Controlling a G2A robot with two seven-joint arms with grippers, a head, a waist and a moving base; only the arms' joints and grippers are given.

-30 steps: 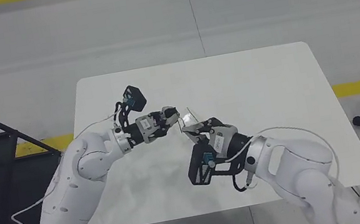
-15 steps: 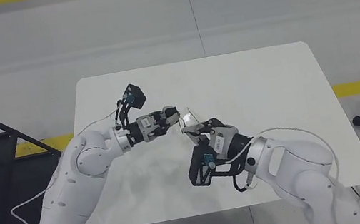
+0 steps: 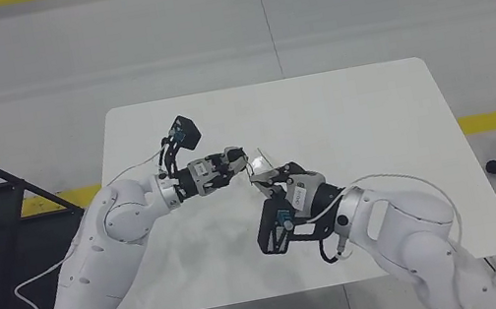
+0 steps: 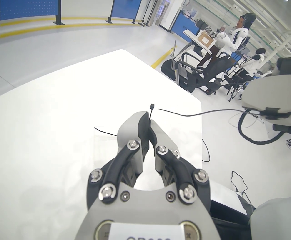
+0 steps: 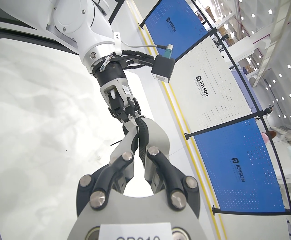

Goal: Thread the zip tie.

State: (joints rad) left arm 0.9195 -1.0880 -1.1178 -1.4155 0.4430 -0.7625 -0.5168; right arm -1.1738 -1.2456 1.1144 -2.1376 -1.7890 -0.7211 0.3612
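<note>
The left gripper [image 4: 149, 127] is pinched narrow on the zip tie [image 4: 150, 112]. The black strap runs up between its pads, and the small square head stands just past the fingertips, upright and free. From the right arm's side, a thin black length of the tie comes in through the air. Its bare tip stops just beside the head, about level with it but apart, not yet through it. A short bit of black strand also shows on the far side of the left gripper's fingers, low toward the table [image 4: 68, 102]; I cannot tell whether it touches the top.

The right gripper [image 5: 137, 134] has its ribbed pads pressed together on the tie's tail, and a black strand pokes out beside one of its fingers. Straight ahead of its fingertips, near but apart, hangs the left gripper, tip toward tip. From above, the two grippers face each other over the middle of the white table, both held clear of its surface
</note>
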